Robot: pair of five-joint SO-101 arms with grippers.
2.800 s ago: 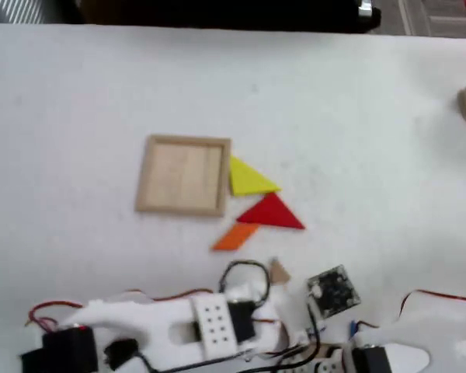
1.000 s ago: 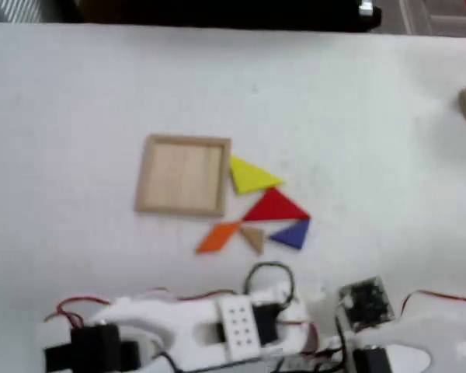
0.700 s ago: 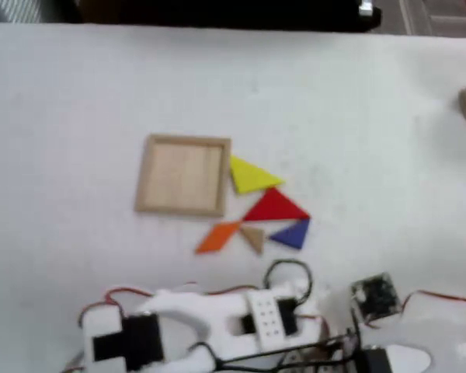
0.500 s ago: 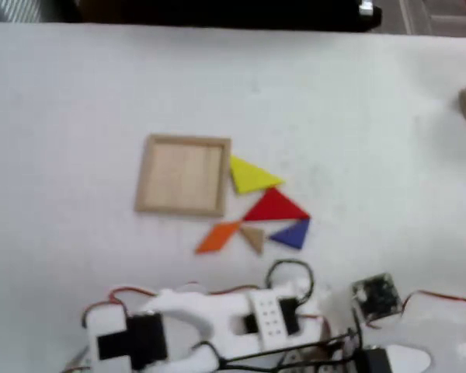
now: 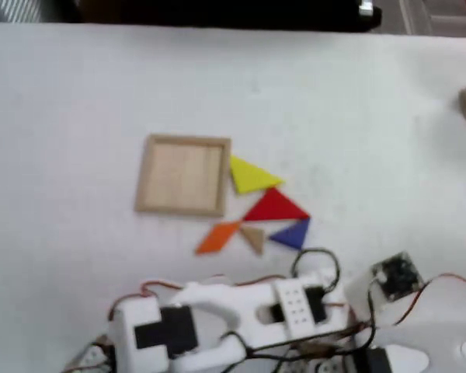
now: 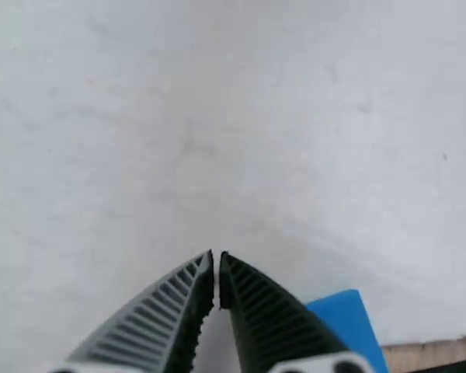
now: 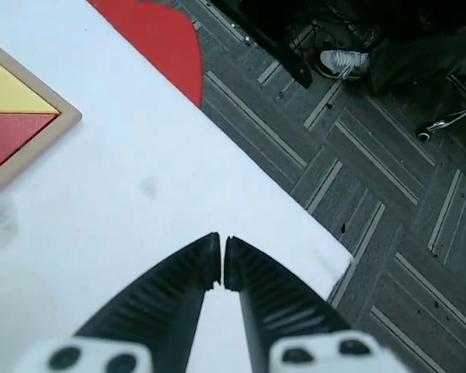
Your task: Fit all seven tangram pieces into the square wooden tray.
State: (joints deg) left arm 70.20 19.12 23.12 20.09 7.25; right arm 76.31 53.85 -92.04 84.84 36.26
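From the high view I see the tray sitting flat near the middle of the white table, its bare wood bottom showing. Five pieces lie on the table outside it. The yellow triangle lies against the tray's right edge. The red triangle is just beside the yellow one, nearer the arms. Closer still runs a short row, with the orange slanted piece and the blue triangle at the ends and the tan triangle between them. A white arm lies along the near edge of the table, apart from the pieces (I cannot say which side it belongs to).

On the left wrist camera, the left gripper has its fingers pressed together with nothing between them, over bare table. A blue flat block lies just beside one finger, next to a strip of wood.

The right gripper is likewise pinched together and empty, near the table's edge above the grey floor. Farther off I see a wood-rimmed board with yellow and red inside.
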